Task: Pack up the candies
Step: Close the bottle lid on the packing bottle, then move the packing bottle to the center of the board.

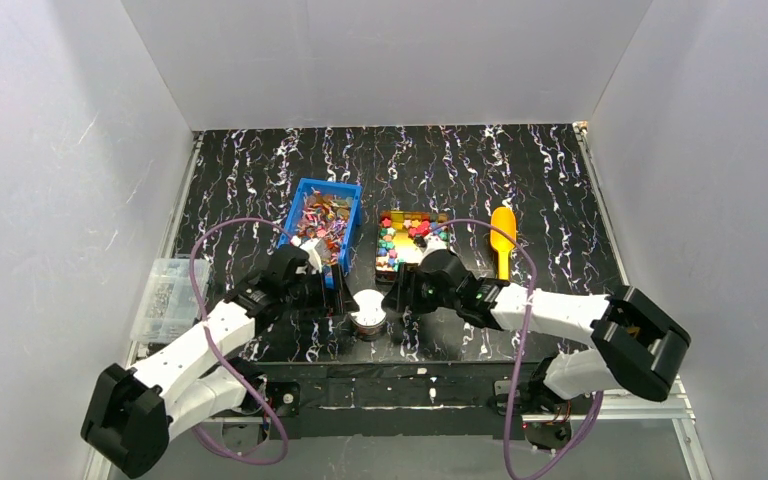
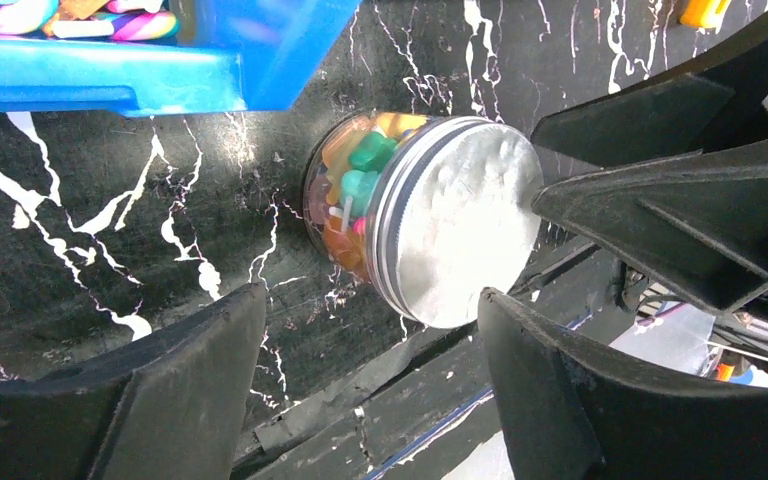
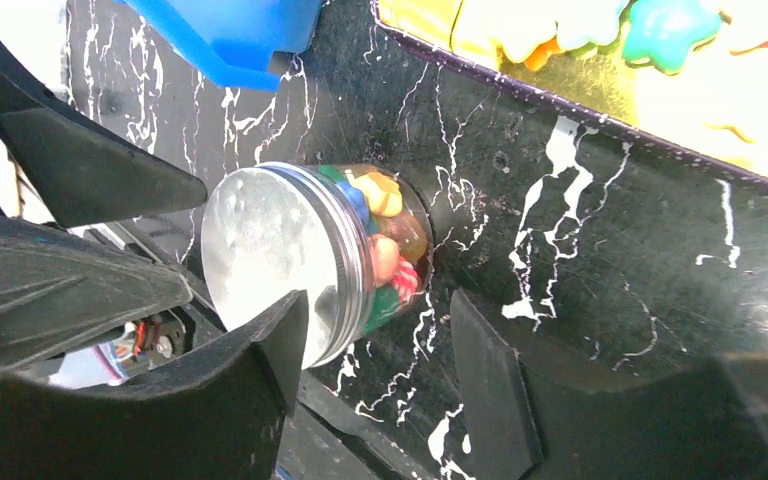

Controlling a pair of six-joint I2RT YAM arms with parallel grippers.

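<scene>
Jar (image 2: pixel 415 215): clear, ribbed silver lid (image 2: pixel 470 225), candies (image 2: pixel 365 160) inside | left pincer (image 2: pixel 370 300), right pincer (image 3: pixel 378 300): spread

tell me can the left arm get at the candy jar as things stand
Probably yes. The lidded jar stands just ahead of the left arm, whose jaws are open with nothing between. The right arm has its jaws crowding the far side, so clearance looks tight.

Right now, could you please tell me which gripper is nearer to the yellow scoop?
Right. The right gripper is just left of the yellow scoop; the left gripper is farther left, beyond the jar.
</scene>
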